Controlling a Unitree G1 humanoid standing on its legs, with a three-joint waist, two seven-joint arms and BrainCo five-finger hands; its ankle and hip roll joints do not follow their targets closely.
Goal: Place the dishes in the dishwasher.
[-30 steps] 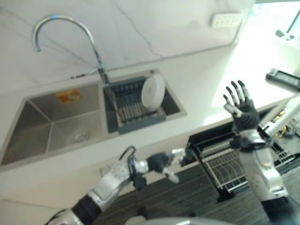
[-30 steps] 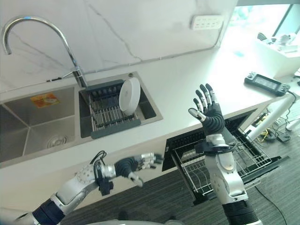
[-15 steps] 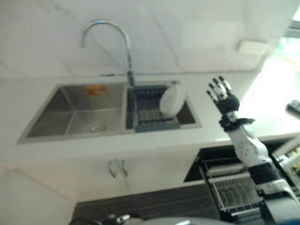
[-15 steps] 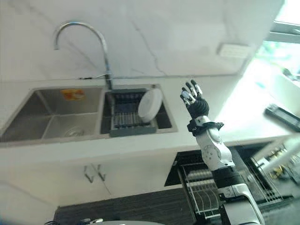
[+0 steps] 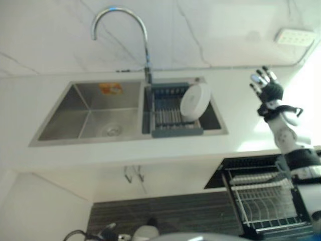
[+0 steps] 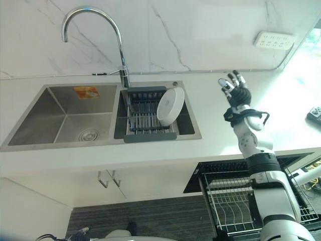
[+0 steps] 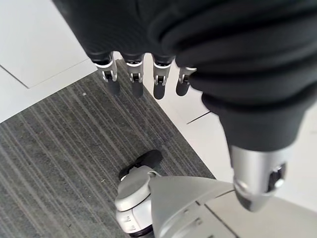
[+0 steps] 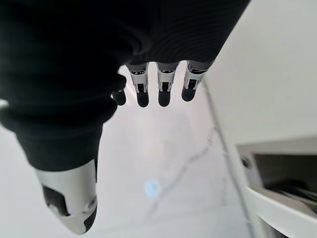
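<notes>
A white plate (image 6: pixel 169 106) stands on edge in the dark dish rack (image 6: pixel 143 120) that sits in the sink's right basin. My right hand (image 6: pixel 235 93) is raised above the counter to the right of the sink, well apart from the plate, with its fingers (image 8: pixel 166 84) straight and nothing in it. The dishwasher's wire rack (image 6: pixel 230 206) is pulled out below the counter at the lower right and holds no dishes that I can see. My left hand (image 7: pixel 157 84) hangs low over the dark striped floor, fingers straight and holding nothing.
A tall curved faucet (image 6: pixel 95 20) rises behind the sink, and the left basin (image 6: pixel 65 115) has only a drain. A wall socket (image 6: pixel 273 40) is at the back right. A dark device (image 6: pixel 316 114) lies at the counter's right edge. Cabinet handles (image 6: pixel 108 178) show under the sink.
The camera has swung, so the sink now sits more central. My left arm has dropped from in front of the cabinet to low over the floor. My right hand stays raised, closer to the plate.
</notes>
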